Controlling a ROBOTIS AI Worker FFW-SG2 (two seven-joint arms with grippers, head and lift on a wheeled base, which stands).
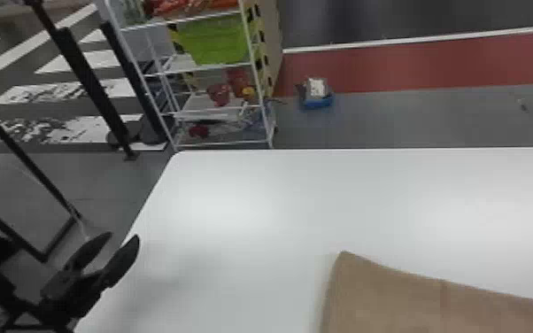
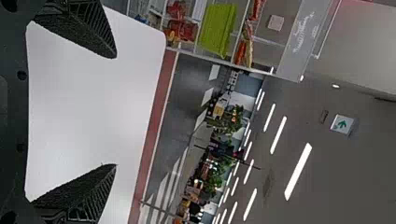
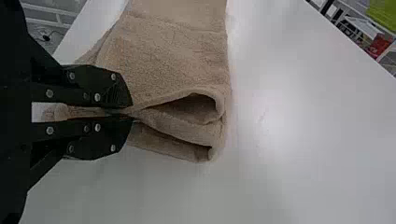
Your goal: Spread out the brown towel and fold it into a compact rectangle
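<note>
Towel (image 3: 173, 56) was clamped in the right gripper (image 3: 132, 113), left gripper (image 2: 116, 111) spread apart, and seemed to need slow, square-edged folding.

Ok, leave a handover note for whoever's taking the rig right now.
Left end effector: open, empty, by the table's left edge.
Right end effector: shut on layers of the brown towel.
Towel: on the white table, lower right in the head view.
Done: towel doubled into layers, loops showing at the gripped end.
Left: probably lay that end flat, release, square it up; further folds, can't tell.
</note>
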